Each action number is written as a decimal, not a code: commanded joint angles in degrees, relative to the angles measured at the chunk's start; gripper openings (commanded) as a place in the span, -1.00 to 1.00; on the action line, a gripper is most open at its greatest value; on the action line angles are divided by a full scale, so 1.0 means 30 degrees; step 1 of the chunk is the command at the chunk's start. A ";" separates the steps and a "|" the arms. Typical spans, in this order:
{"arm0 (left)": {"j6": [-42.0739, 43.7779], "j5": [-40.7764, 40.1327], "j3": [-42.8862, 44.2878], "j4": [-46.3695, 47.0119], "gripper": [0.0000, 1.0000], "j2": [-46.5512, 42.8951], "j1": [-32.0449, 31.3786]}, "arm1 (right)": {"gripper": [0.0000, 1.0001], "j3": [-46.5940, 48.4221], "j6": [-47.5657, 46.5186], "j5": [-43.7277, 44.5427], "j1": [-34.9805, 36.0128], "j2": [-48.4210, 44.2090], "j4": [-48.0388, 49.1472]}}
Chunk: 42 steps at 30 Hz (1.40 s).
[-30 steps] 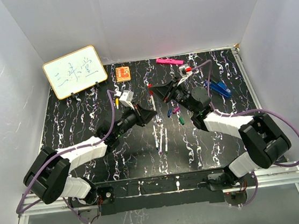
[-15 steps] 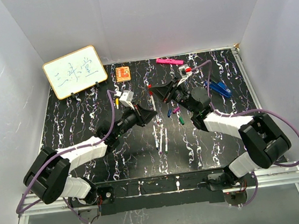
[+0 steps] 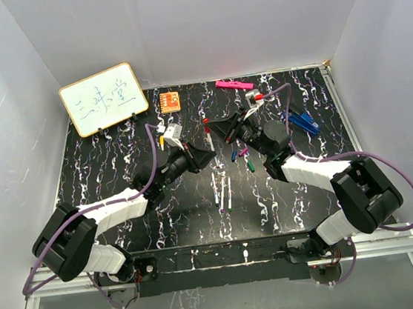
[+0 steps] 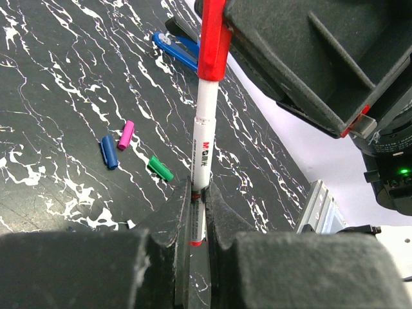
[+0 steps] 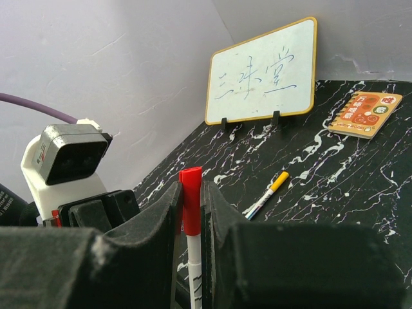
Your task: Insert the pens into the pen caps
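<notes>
Currently left end effector (image 4: 198, 222) clamps red pen (image 4: 203, 138) low on its barrel, above mid tabletop (image 3: 118, 168); right end effector (image 5: 190, 196) pinches red cap (image 4: 213, 40) on the pen's far end, axes collinear

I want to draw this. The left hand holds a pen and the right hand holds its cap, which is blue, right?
Not blue: the cap is red, as the left wrist view shows. The left hand does hold the pen, and the right hand holds its cap.
</notes>
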 commanded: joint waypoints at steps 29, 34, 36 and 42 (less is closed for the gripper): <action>-0.0528 -0.0046 0.1055 0.1371 -1.00 -0.0890 0.2321 | -1.00 0.1253 -0.2533 -0.1171 0.1290 0.0622 -0.5931; -0.0596 -0.0162 0.1435 0.1563 -1.00 -0.0613 0.2438 | -1.00 0.1413 -0.3083 -0.0594 0.1892 0.0778 -0.6927; -0.0602 -0.0393 0.1398 0.1709 -1.00 -0.0716 0.2537 | -1.00 0.1421 -0.3393 -0.0340 0.2137 0.0808 -0.7291; -0.0442 -0.0783 0.1362 0.1704 -1.00 -0.1253 0.3019 | -1.00 0.1377 -0.3718 0.0223 0.2606 0.1090 -0.8000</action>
